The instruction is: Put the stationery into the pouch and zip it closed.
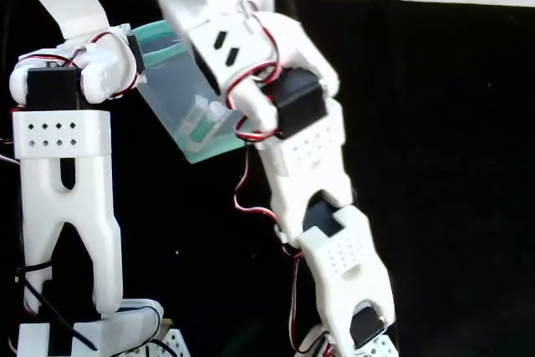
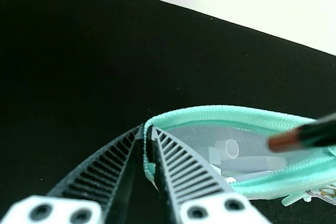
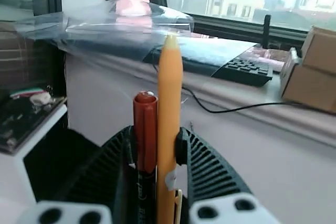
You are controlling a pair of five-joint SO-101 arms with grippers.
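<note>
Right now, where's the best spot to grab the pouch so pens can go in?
Probably the teal zipper rim at the pouch's end corner, coming from beyond that end, as the left gripper does. The rim is thin enough to pinch, and holding the corner leaves the mouth open for the pens.

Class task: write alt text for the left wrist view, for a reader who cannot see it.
The left gripper, jaws shut, pinches one end of the open mouth of a mint-green mesh zip pouch over a black table surface. Pale plastic stationery pieces lie inside, and a dark pen with a reddish-brown tip hovers over the opening's other end.
</note>
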